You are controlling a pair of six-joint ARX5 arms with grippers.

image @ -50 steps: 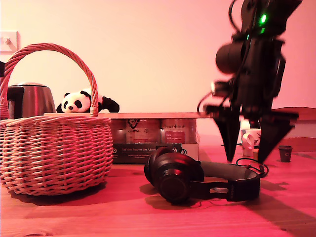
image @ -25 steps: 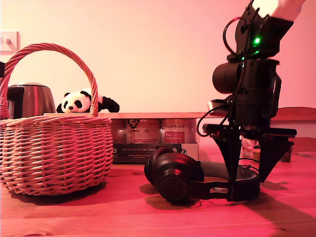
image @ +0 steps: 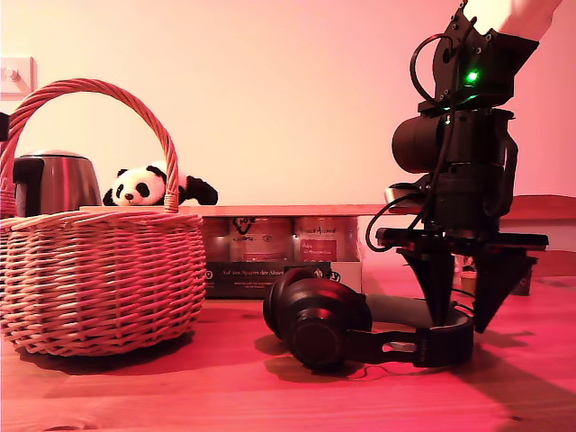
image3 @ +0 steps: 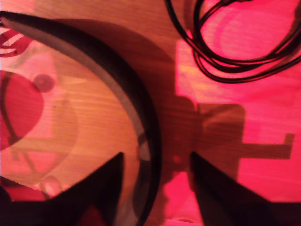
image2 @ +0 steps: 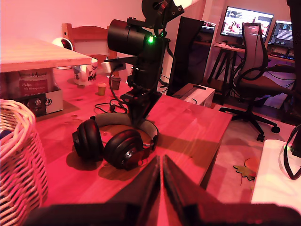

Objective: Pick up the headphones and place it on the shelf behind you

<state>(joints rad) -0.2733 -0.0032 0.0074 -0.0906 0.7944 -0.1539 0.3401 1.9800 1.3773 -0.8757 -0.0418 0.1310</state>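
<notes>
The black headphones (image: 319, 324) lie flat on the wooden table, earcups toward the exterior view's left and the grey-lined band toward its right. My second gripper (image: 459, 324) stands open, pointing down, one finger on each side of the band (image3: 136, 94), tips close to the table. From across the table the first wrist view takes in the headphones (image2: 113, 143) and the second gripper (image2: 137, 120). My first gripper (image2: 160, 162) is shut on nothing, well short of them. The shelf (image: 297, 210), a thin light board, rests on a box of jars behind the headphones.
A big wicker basket (image: 99, 279) stands at the exterior view's left, with a kettle (image: 54, 180) and a toy panda (image: 144, 184) behind it. The box of jars (image: 279, 252) sits under the shelf. A coiled black cable (image3: 235, 47) lies beside the band. The table edge (image2: 211, 141) is near.
My second gripper has come down and toward the exterior view's left, from beside the headphones to straddling the band. The headphones have not moved.
</notes>
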